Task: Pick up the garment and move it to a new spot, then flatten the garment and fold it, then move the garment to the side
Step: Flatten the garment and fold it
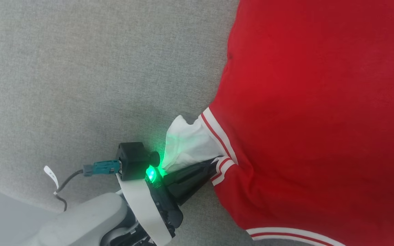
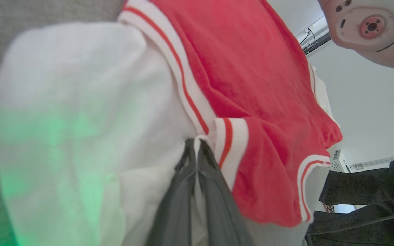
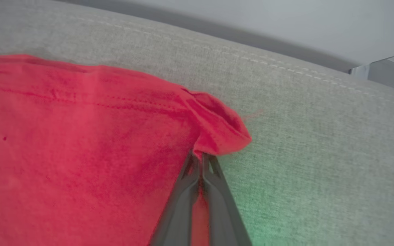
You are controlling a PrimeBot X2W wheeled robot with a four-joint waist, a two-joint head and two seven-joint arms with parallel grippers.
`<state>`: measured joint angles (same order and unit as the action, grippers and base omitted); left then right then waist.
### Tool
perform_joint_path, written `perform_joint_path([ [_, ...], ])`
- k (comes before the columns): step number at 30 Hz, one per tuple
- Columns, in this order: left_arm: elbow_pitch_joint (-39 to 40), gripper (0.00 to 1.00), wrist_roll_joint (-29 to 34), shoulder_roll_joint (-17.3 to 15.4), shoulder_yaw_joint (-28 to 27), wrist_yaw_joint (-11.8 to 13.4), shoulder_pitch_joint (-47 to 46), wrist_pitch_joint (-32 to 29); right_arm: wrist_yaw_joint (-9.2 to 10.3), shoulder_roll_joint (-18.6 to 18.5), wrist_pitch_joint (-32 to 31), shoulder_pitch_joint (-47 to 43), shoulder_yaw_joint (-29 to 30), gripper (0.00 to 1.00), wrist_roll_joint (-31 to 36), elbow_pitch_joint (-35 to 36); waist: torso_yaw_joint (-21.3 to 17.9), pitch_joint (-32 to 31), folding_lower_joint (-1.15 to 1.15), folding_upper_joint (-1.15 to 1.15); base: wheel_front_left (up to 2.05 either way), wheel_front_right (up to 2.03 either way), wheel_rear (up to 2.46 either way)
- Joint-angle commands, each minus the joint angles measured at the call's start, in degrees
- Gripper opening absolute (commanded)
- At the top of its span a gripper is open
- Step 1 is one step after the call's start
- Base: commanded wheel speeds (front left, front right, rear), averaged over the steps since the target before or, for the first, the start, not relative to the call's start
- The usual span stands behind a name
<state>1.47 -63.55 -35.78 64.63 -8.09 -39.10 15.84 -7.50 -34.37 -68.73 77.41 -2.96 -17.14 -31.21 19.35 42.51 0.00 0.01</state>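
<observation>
At the lower middle of the head view the left gripper [image 1: 214,166] is seen with its fingers pressed together on the striped trim [image 1: 223,166] of the garment [image 1: 320,102], just where a crumpled white panel [image 1: 186,143] meets the red. At the lower middle of the right wrist view the right gripper [image 3: 202,158] is likewise closed, and a small folded corner of red cloth is pinched at its tips. Beyond the grippers the garment is spread over the right half of the head view on a grey upholstered surface [image 1: 80,68], which is left bare across the left half. Farther off, a stitched seam [image 3: 251,56] is seen crossing the top of the right wrist view.

The step in hand is judged to be a two-point spreading of the garment, low over the surface. Both pinches are shallow, so thin cloth could be lost from them. The arms would best be moved together and evenly, with the cloth kept lightly taut between them, so that the white panel is drawn out rather than bunched further.
</observation>
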Motion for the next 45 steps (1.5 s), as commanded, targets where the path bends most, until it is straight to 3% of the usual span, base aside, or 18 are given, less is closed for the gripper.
perform_joint_path([
  [1, -5.2, 0.0, -1.0, 0.8, -0.5, 1.1, -0.8, -1.2, 0.02, 0.1, 0.8, -1.8, -0.1, 0.0, -0.2, -2.0, -0.7, -0.9, 0.0, -0.01, 0.0, 0.0, 0.0],
  [12, -3.7, 0.0, -2.0, -2.1, -5.6, 1.0, 4.2, -0.8, 0.02, -2.3, 4.0, -8.8, -4.6, 0.0, -9.5, 1.9, -5.7, -8.6, 0.0, -0.01, 0.0, 0.0, 0.0],
  [18, -4.1, 0.0, -1.6, -3.6, -7.6, 0.7, 8.2, -0.7, 0.02, -7.9, 2.7, -23.8, -7.1, 0.0, -21.2, 12.7, -9.3, -14.5, 0.0, -0.01, 0.0, 0.0, 0.0],
  [22, -4.6, 0.0, -1.9, -4.6, -8.9, 0.7, 10.6, -0.7, 0.02, -11.9, 2.3, -36.8, -5.5, 0.0, -27.8, 21.3, -11.6, -17.7, 0.0, -0.01, 0.0, 0.0, 0.0],
  [26, -5.1, 0.0, -1.7, -5.2, -9.9, 0.7, 12.9, -0.7, 0.02, -13.4, 2.0, -50.4, -2.2, 0.0, -32.1, 29.5, -13.6, -19.8, 0.0, -0.01, 0.0, 0.0, 0.0],
  [28, -5.3, 0.0, -1.9, -5.7, -11.0, 0.7, 14.3, -0.7, 0.01, -12.6, 1.7, -59.9, -0.3, 0.0, -33.4, 35.0, -15.0, -20.9, 0.0, -0.01, 0.0, 0.0, 0.0],
  [34, -5.4, 0.0, -1.5, -5.9, -12.4, 0.7, 16.2, -0.7, 0.02, -8.8, -0.5, -76.1, 0.1, 0.0, -34.4, 43.6, -16.0, -22.2, 0.0, -0.01, 0.0, 0.0, 0.0],
  [42, -5.4, 0.0, -1.3, -6.0, -13.3, 0.7, 17.3, -0.7, 0.02, -3.9, 1.9, -83.5, -2.7, 0.0, -31.6, 48.2, -16.5, -22.6, 0.0, -0.01, 0.0, 0.0, 0.0],
  [44, -5.5, 0.0, -1.2, -6.0, -13.3, 0.7, 17.4, -0.7, 0.02, -3.3, 4.2, -82.7, -2.1, 0.79, -30.9, 48.5, -16.7, -22.6, 0.0, -0.01, 0.0, 0.0, 0.0],
  [45, -5.5, 0.0, -1.2, -6.0, -13.3, 0.7, 17.4, -0.7, 0.01, -3.5, 5.1, -82.4, -1.8, 1.0, -30.9, 49.1, -16.7, -22.7, 0.0, -0.01, 0.0, 0.0, 0.0],
])
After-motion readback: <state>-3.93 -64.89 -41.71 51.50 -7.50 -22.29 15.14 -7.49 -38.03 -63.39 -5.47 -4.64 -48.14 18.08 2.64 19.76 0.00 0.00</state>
